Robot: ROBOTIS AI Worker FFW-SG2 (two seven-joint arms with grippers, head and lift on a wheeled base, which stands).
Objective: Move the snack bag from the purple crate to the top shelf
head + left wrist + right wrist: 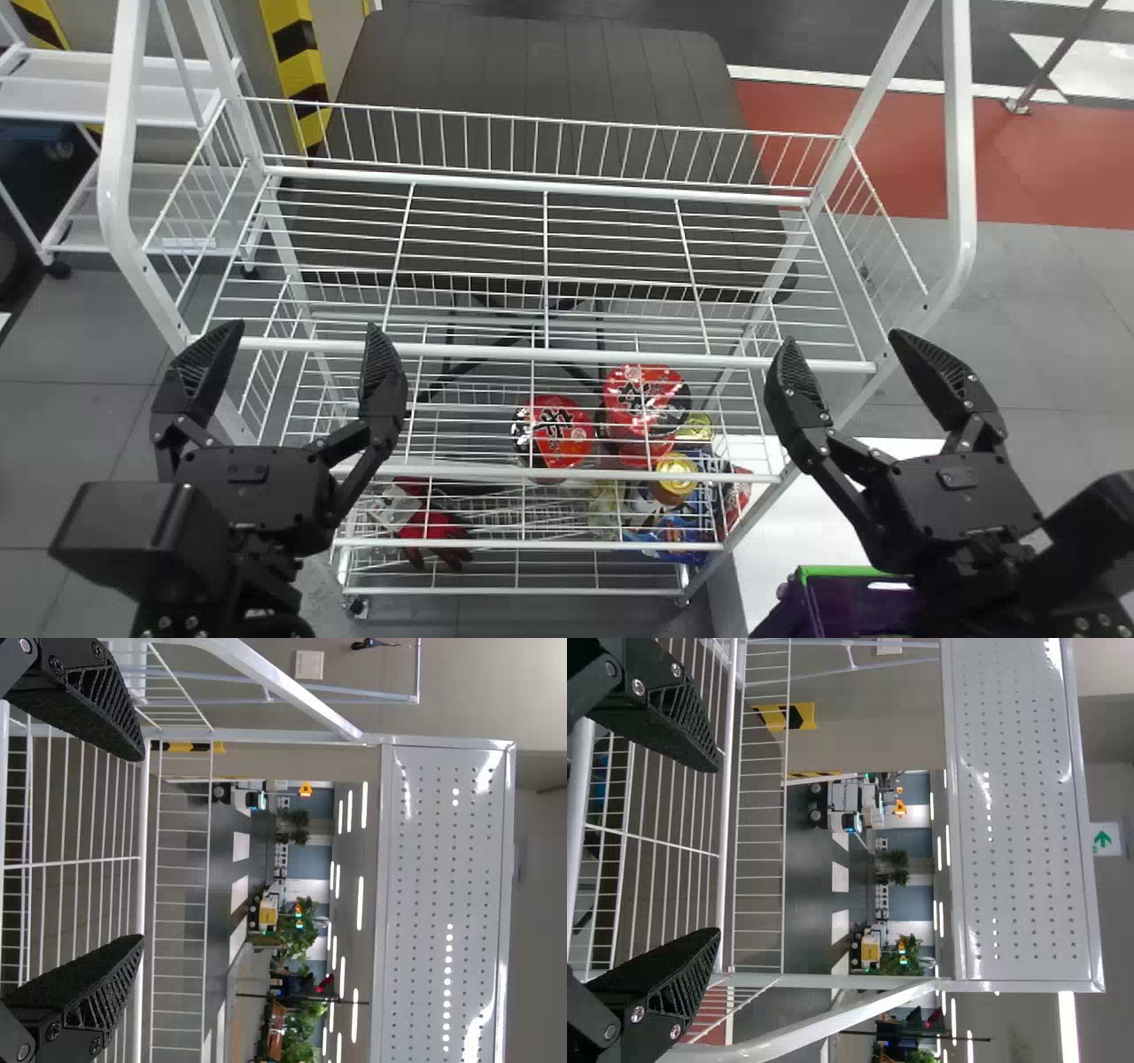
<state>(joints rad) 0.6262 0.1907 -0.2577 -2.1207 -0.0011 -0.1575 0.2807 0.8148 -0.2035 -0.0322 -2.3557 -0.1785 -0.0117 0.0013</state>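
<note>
In the head view, my left gripper (pixel 304 326) stands open at the left front corner of the top shelf (pixel 532 354). My right gripper (pixel 842 338) is open too, by the right front corner. The purple crate (pixel 855 604), with a green rim, is at the bottom right, partly covered by my right arm; I cannot tell what lies in it. In the left wrist view, the left gripper (pixel 142 849) has nothing between its spread fingers, with shelf wires behind. The right wrist view shows the right gripper (pixel 718 850) likewise spread and holding nothing.
White posts (pixel 961 159) rise at both sides of the rack, and a wire rail runs along its back. Lower shelves hold red round packs (pixel 556 432), a gold-lidded can (pixel 675 478) and a red and black glove (pixel 434 530). A white surface (pixel 753 523) lies near the crate.
</note>
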